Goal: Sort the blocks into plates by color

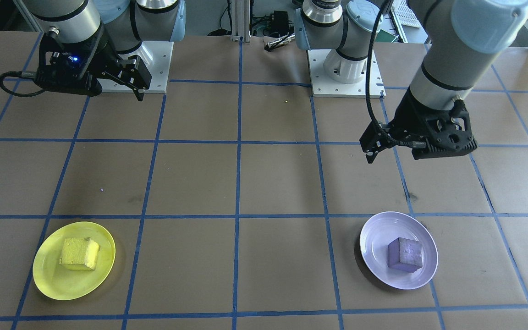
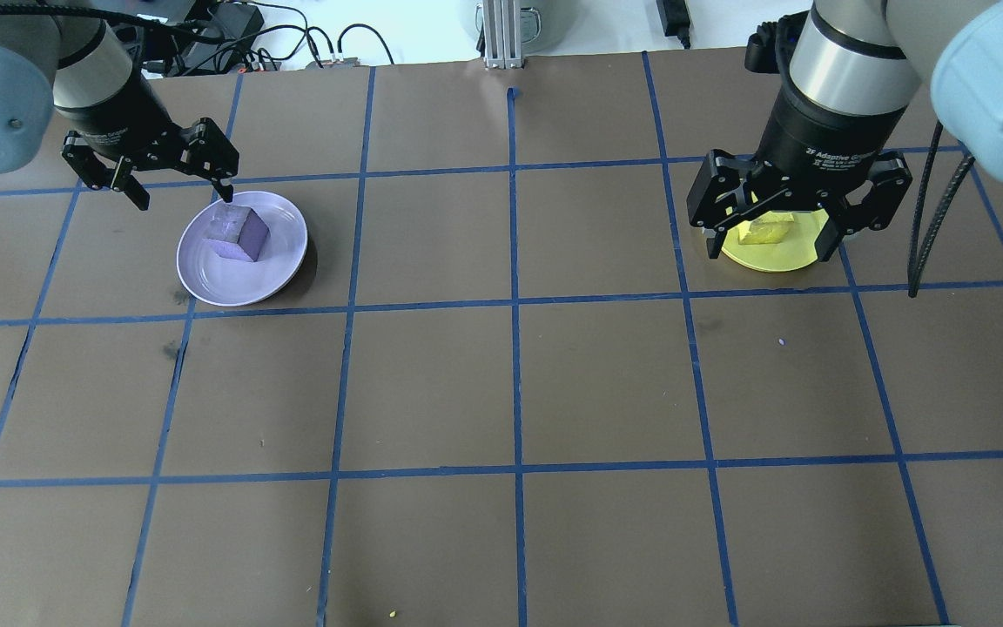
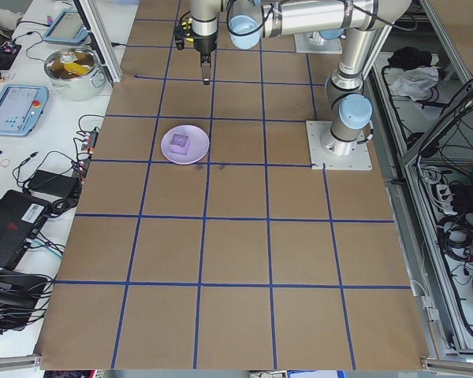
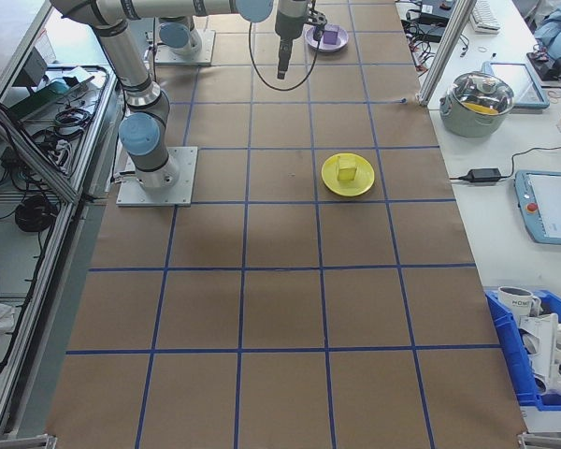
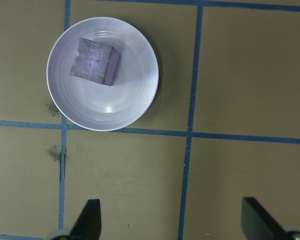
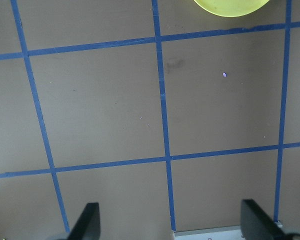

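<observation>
The blocks are both lying in matching plates: the yellow block [image 1: 79, 253] is sitting in the yellow plate [image 1: 53, 282], and the purple block [image 1: 405, 255] is resting in the lavender plate [image 1: 374, 238]. Sorting is looking finished, with nothing left loose on the surface [image 1: 264, 183]. The left tool [image 1: 376, 145] and right tool [image 1: 133, 78] are hanging released and empty, well above and apart from the plates.
</observation>
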`<state>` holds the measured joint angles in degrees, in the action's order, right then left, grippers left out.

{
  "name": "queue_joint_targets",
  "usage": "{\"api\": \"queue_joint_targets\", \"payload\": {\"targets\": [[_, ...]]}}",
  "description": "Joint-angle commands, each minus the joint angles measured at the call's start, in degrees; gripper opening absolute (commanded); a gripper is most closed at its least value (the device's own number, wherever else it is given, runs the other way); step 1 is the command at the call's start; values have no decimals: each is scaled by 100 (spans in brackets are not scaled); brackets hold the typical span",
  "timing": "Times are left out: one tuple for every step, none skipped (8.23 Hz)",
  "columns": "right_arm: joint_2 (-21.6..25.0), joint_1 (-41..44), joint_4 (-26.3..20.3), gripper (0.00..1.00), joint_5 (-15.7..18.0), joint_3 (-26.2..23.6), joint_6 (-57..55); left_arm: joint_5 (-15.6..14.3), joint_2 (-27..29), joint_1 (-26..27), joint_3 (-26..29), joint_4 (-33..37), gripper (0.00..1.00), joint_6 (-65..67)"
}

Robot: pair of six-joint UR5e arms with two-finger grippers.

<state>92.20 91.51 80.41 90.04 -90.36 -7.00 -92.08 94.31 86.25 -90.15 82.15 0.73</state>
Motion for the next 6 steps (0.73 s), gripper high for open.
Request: {"api": "queue_joint_targets", "payload": {"targets": [[9,-1,1,100,5,9,-12,23,-483,507,-11,238,100,191],[9,-1,10,100,5,9,-12,6,-510,507,-20,257,100,182],[0,-1,27,100,-4,9,-12,14,-502,515,-20,258,100,182],[0,-1,19,100,5,9,-12,14,-536,516,-20,258,100,182],[0,-1,28,100,-4,9,-12,23,-554,516,-20,258,100,182],[0,-10,28,100,-4,18,-4,23,-563,516,-20,258,100,173]]}}
